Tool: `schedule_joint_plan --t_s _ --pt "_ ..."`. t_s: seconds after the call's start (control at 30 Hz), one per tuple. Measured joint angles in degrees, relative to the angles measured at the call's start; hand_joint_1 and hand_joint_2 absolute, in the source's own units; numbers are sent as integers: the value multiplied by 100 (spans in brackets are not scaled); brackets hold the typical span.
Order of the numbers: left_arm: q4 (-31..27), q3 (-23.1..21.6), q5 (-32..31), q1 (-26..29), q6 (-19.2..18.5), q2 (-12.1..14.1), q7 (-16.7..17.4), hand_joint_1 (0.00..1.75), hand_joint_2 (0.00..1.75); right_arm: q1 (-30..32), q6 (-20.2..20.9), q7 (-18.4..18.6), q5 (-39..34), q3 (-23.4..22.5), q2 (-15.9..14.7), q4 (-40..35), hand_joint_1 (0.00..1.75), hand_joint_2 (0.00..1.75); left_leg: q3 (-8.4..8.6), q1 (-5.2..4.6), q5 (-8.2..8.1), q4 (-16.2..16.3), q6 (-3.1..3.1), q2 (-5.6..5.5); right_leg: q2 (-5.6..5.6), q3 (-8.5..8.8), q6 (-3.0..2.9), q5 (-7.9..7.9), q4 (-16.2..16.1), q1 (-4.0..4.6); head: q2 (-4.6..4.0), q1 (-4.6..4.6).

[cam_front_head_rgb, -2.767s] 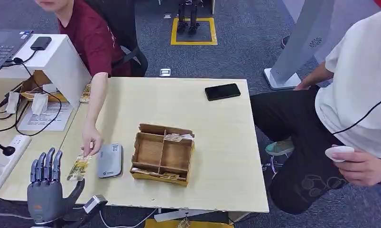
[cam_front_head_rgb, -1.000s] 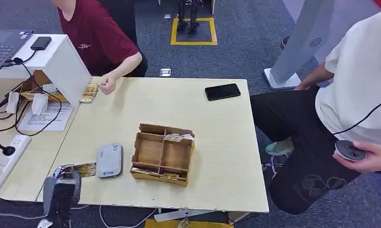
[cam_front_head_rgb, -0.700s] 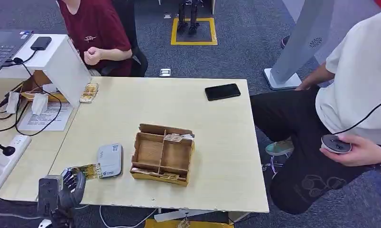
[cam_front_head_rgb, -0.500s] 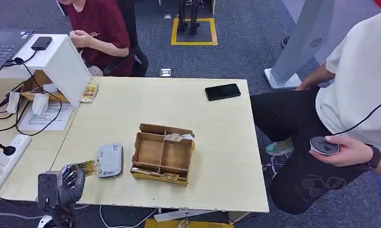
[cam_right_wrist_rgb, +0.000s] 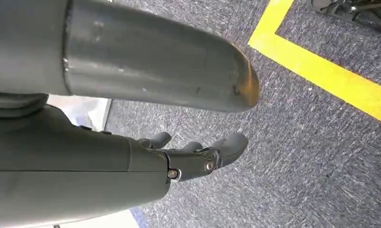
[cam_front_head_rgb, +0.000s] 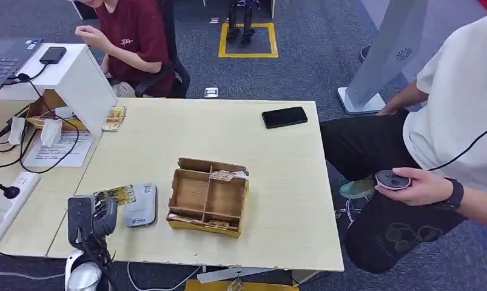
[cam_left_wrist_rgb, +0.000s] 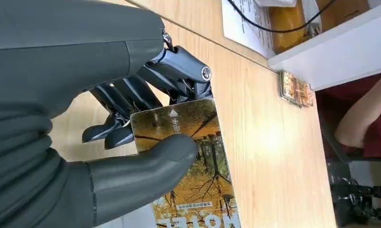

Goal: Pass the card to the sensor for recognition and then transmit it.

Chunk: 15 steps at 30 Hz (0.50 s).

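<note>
This is an office or robot test room set up as a reception-style workstation. A pale wooden rectangular table (cam_front_head_rgb: 277, 182) stands on grey-blue short-pile carpet (cam_front_head_rgb: 313, 66) marked with a yellow taped square (cam_front_head_rgb: 248, 41). On the table lie a flat black smartphone (cam_front_head_rgb: 284, 117) and an open brown partitioned cardboard box (cam_front_head_rgb: 208, 196). A neighbouring desk carries a dark open laptop (cam_front_head_rgb: 4, 60), a white power strip (cam_front_head_rgb: 1, 209), black trailing cables (cam_front_head_rgb: 28, 145) and a printed white paper sheet (cam_front_head_rgb: 56, 150). A person in a dark red T-shirt (cam_front_head_rgb: 134, 42) sits on a black office chair (cam_front_head_rgb: 174, 70), and another person in a white T-shirt (cam_front_head_rgb: 459, 103) holds a round grey controller (cam_front_head_rgb: 392, 179).
</note>
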Motion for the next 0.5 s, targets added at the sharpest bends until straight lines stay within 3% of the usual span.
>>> schedule_joint_plan --t_s 0.5 --pt "763 -190 -498 -305 201 -81 52 175 175 -24 66 -17 76 -2 4 0 0 0 0 0 0 1 0 2 3 -1 0 0 0 0 0 -2"
